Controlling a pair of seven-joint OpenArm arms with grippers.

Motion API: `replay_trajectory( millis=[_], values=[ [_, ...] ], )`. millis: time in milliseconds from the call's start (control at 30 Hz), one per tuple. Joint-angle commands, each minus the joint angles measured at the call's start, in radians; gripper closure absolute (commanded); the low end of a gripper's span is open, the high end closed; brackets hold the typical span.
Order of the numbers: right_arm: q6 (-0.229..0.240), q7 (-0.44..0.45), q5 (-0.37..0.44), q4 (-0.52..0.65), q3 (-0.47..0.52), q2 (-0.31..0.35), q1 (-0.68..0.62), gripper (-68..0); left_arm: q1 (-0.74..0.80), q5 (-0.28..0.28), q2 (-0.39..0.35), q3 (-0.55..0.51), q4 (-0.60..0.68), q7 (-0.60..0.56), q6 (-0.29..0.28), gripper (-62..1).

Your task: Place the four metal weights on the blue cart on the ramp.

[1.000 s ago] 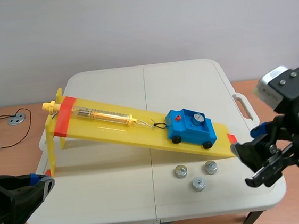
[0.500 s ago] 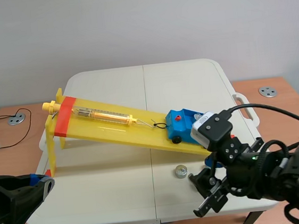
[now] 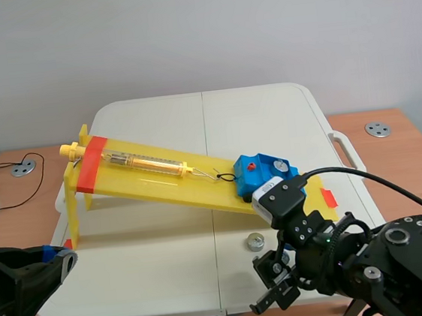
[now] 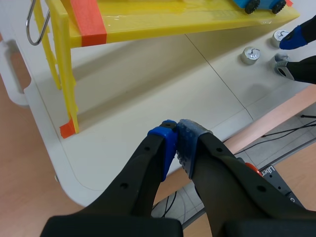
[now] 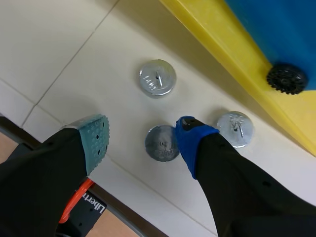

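metal weights (image 5: 157, 77): three lie on the bench (image 5: 59, 49) by the yellow ramp (image 3: 153, 181), a fourth weight (image 3: 278, 167) sits on the blue cart (image 3: 262, 177) low on it. right jaws spread open astride the nearest weight (image 5: 162, 142), blue pad (image 5: 190, 136) just beside it. left jaws closed on nothing, well apart.

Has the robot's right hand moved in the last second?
Yes. The right hand swung leftward from the right edge of the table and now hangs open over the loose metal weights beside the low end of the yellow ramp.
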Motion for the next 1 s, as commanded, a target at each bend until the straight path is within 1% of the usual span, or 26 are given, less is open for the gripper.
replay_trajectory(
  millis=[0, 133, 333, 467, 567, 667, 733, 800, 900, 967],
  values=[
    [-0.018, 0.135, 0.026, 0.076, 0.017, -0.003, 0.065, -30.7, -0.008, -0.043, 0.013, -0.016, 0.071, -0.078, -0.024, -3.6],
    [-0.018, 0.150, 0.026, 0.031, -0.005, -0.003, 0.076, -30.5, -0.008, -0.043, 0.013, -0.016, 0.071, -0.078, -0.024, -3.6],
    [-0.019, 0.162, 0.026, -0.008, -0.011, -0.003, 0.075, -29.9, -0.008, -0.043, 0.013, -0.016, 0.071, -0.078, -0.024, -3.6],
    [-0.019, 0.163, 0.026, -0.012, -0.011, -0.003, 0.075, -25.1, -0.008, -0.043, 0.013, -0.016, 0.071, -0.078, -0.024, -3.6],
    [-0.022, 0.148, 0.026, -0.013, -0.011, -0.002, 0.075, -20.8, -0.008, -0.043, 0.013, -0.016, 0.071, -0.078, -0.024, -3.6],
    [-0.045, 0.122, 0.026, -0.013, -0.011, -0.002, 0.075, -14.1, -0.008, -0.043, 0.013, -0.016, 0.071, -0.078, -0.024, -3.6],
    [-0.046, 0.110, 0.026, -0.017, -0.011, 0.000, 0.075, -10.9, -0.008, -0.043, 0.013, -0.016, 0.071, -0.078, -0.024, -3.6],
    [-0.069, 0.095, 0.026, -0.030, -0.011, 0.001, 0.075, -7.9, -0.008, -0.043, 0.013, -0.016, 0.071, -0.079, -0.024, -3.6],
    [-0.071, 0.092, 0.025, -0.048, -0.011, 0.004, 0.075, -0.5, -0.008, -0.043, 0.013, -0.016, 0.071, -0.078, -0.024, -3.6],
    [-0.071, 0.092, 0.026, -0.048, -0.011, 0.010, 0.075, -0.7, -0.008, -0.043, 0.013, -0.016, 0.071, -0.078, -0.024, -3.6]
  ],
)
